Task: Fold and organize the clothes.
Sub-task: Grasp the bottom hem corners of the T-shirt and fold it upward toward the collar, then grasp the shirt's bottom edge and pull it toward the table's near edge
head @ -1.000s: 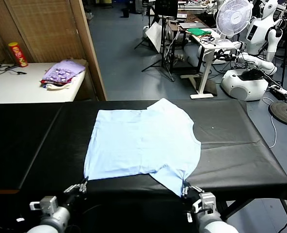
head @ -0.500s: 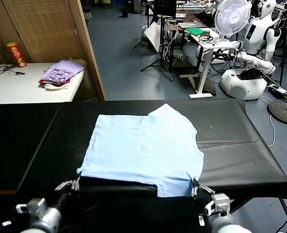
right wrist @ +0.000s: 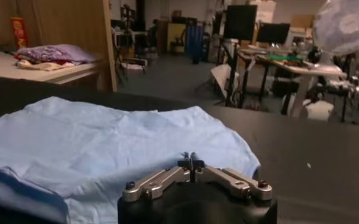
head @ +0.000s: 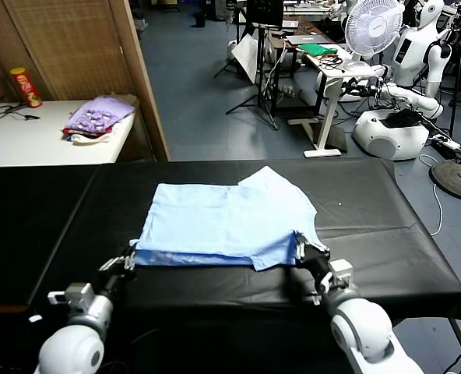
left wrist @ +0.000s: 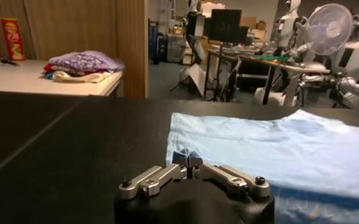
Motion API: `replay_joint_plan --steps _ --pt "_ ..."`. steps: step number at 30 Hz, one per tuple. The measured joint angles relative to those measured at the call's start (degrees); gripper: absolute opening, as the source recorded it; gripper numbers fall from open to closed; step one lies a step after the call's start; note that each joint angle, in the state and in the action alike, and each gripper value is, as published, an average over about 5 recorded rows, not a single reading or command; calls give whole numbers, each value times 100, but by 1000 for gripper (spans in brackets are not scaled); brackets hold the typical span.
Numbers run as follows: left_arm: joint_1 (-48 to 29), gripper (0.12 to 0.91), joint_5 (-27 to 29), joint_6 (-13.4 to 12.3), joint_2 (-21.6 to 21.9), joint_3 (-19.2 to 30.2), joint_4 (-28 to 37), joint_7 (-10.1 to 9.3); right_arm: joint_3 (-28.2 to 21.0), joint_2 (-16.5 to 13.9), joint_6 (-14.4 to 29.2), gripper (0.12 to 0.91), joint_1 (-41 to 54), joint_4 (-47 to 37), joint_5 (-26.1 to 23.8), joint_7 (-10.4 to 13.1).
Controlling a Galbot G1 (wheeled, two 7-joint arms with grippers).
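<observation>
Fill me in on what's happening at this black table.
A two-armed robot is folding a pale sky-blue short-sleeved T-shirt on the black-covered table. The left gripper is shut on the near corner of the shirt's bottom hem and the right gripper on the near sleeve, which they have carried up from the table's front edge and over the shirt. The near part now lies doubled over, not yet released.

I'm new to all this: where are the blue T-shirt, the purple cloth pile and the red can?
blue T-shirt (head: 230, 222), head view, middle of its flat top layer.
purple cloth pile (head: 100, 115), head view, its top.
red can (head: 27, 86), head view, mid-body.
</observation>
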Motion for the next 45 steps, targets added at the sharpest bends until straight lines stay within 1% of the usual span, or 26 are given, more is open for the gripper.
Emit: replay_joint_plan --steps 1,3,6,7,9,10,11,13,14,17,18,20,23,25,27,28,30,32,34,35,36,37,39,40,42,45 --pt "-41 130 17 -1 -8 12 70 -14 -5 -5 54 173 13 -48 3 -42" --pt "-109 130 36 1 -29 27 192 -43 11 -38 116 263 -5 -70 8 -114" --pt "-143 137 46 -2 -42 25 280 -59 89 -127 76 430 -138 86 -3 -146" --pt "-135 155 47 -5 -38 20 284 -57 127 -157 39 480 -208 178 -18 -136" --pt "-99 227 43 -6 -20 4 269 -55 219 -209 -30 598 -377 380 -49 -106" --pt "-73 275 40 -6 -7 -6 250 -53 269 -228 -56 645 -469 473 -62 -89" --pt "-44 341 34 -4 7 -16 225 -50 321 -243 -68 693 -563 553 -67 -73" --pt "24 442 8 5 33 -29 158 -39 416 -258 -76 752 -750 670 -55 -44" --pt "61 509 -14 12 46 -32 123 -32 461 -258 -78 775 -839 705 -35 -27" --pt "159 669 -146 58 63 -31 54 7 581 -227 -87 788 -1082 767 51 13" --pt "182 712 -217 81 62 -30 46 26 615 -210 -91 777 -1151 780 76 20" --pt "212 771 -396 138 54 -33 50 64 677 -171 -99 748 -1269 806 109 29" --pt "229 795 -641 203 43 -46 97 107 738 -123 -112 701 -1400 835 140 44" --pt "230 797 -716 216 45 -55 144 136 765 -97 -122 641 -1457 842 172 64" --pt "221 782 -738 213 52 -59 196 162 792 -70 -134 558 -1488 842 210 89" --pt "214 758 -743 210 56 -60 220 170 806 -58 -140 495 -1497 838 233 102" --pt "189 677 -746 205 62 -62 273 177 839 -40 -145 395 -1506 825 281 123" --pt "165 561 -746 202 65 -63 319 179 869 -36 -149 277 -1515 817 354 146" --pt "156 444 -744 201 66 -61 345 177 893 -51 -186 183 -1537 835 458 177" --pt "163 377 -739 201 67 -58 346 172 902 -67 -222 152 -1554 858 520 200" --pt "177 310 -727 201 70 -56 336 161 912 -86 -269 138 -1575 888 584 227" --pt "200 260 -712 204 78 -54 316 138 921 -108 -323 124 -1599 925 647 259" --pt "266 174 -697 228 108 -57 252 44 948 -162 -446 123 -1663 1029 779 330" --pt "312 150 -712 251 133 -67 205 -20 968 -193 -502 123 -1708 1091 835 364" --pt "444 133 -768 309 199 -104 72 -148 1014 -258 -594 123 -1826 1237 916 419" --pt "737 132 -766 377 337 -184 -224 -228 1072 -313 -680 123 -2059 1459 942 477"
